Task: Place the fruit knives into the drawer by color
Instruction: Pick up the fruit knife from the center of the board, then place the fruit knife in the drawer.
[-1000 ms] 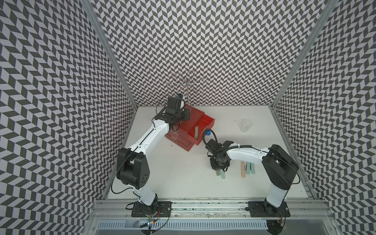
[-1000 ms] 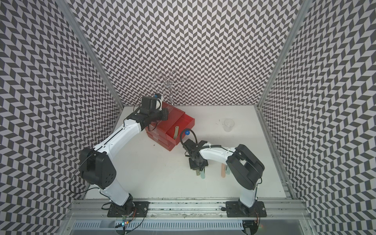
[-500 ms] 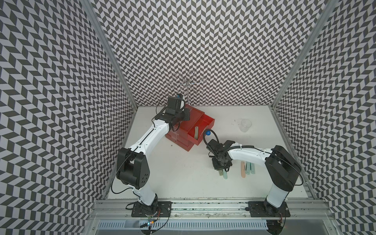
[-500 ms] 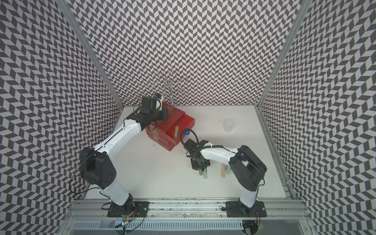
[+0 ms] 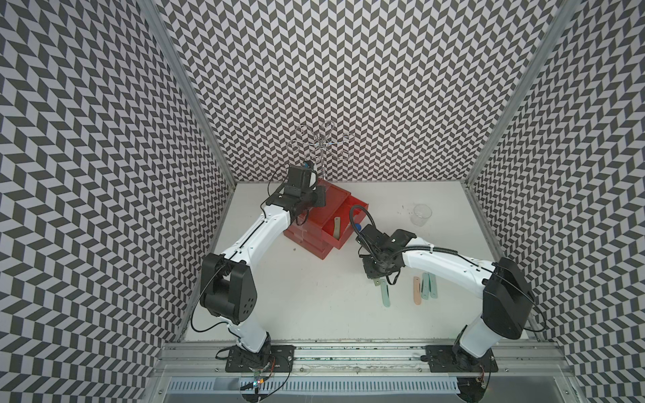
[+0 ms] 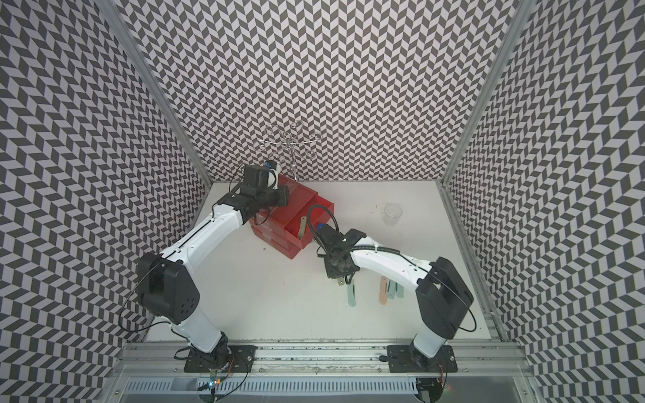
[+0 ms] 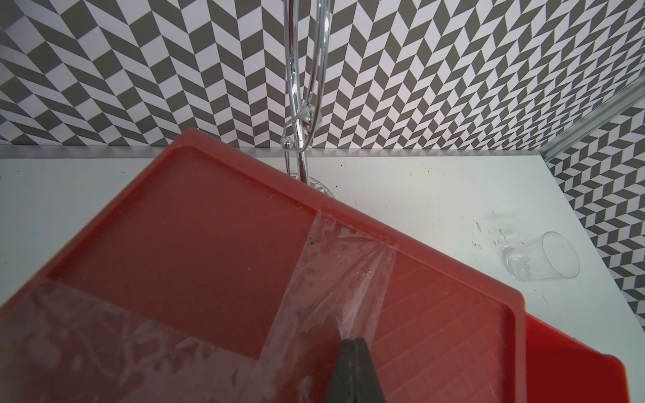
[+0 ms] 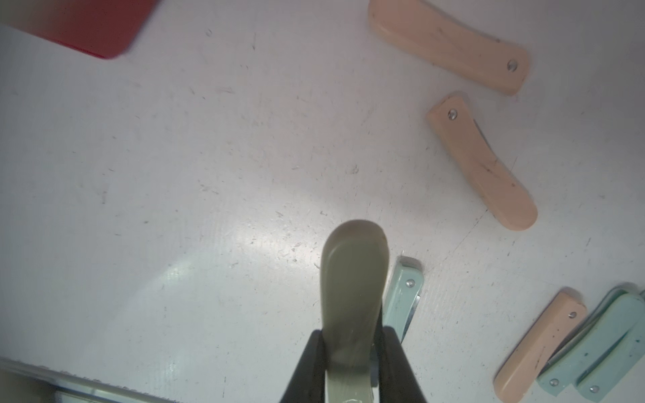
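Observation:
The red drawer (image 5: pixel 309 233) cabinet stands at the back left, its top drawer pulled out with one grey-green fruit knife (image 5: pixel 336 226) lying inside. My left gripper (image 7: pixel 352 340) is shut, its tips resting on the cabinet's taped top (image 7: pixel 216 244). My right gripper (image 8: pixel 352 335) is shut on a second grey-green knife (image 8: pixel 354 265), held just above the table. A pale teal knife (image 8: pixel 405 293) lies directly beneath it. Further off lie three peach knives (image 8: pixel 450 45), (image 8: pixel 485 164), (image 8: pixel 537 345) and two stacked teal ones (image 8: pixel 600 349).
A clear plastic cup (image 5: pixel 421 214) stands at the back right. A chrome wire rack (image 5: pixel 323 146) rises behind the cabinet. The open drawer's blue knob (image 5: pixel 356 226) sits close to my right wrist. Patterned walls close in three sides.
My right gripper has shifted slightly toward the back with the grey-green knife in it. The left arm has stayed still on the cabinet.

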Available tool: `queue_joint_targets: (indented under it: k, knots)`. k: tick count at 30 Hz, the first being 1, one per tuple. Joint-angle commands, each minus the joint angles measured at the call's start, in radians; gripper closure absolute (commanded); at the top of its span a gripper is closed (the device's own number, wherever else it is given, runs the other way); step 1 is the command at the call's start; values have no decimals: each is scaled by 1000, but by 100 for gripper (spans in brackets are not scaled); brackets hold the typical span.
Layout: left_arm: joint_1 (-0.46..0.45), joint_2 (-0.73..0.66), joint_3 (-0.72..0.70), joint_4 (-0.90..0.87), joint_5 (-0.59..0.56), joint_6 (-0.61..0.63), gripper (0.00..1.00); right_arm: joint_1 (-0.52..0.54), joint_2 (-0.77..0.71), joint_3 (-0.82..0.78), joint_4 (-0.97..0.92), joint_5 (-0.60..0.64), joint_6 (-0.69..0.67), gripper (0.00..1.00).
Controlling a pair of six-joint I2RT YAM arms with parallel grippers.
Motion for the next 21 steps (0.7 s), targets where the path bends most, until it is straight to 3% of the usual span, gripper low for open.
queue_joint_targets:
  k: [1, 11, 21]
  knots:
    - [0, 86, -42, -194, -42, 13, 100, -15, -56, 96, -34, 30, -27, 86]
    - [0, 89, -42, -195, -42, 12, 100, -38, -22, 403, -56, -2, -78, 85]
    - [-3, 89, -40, -195, -41, 12, 100, -75, 7, 452, 159, -95, -84, 84]
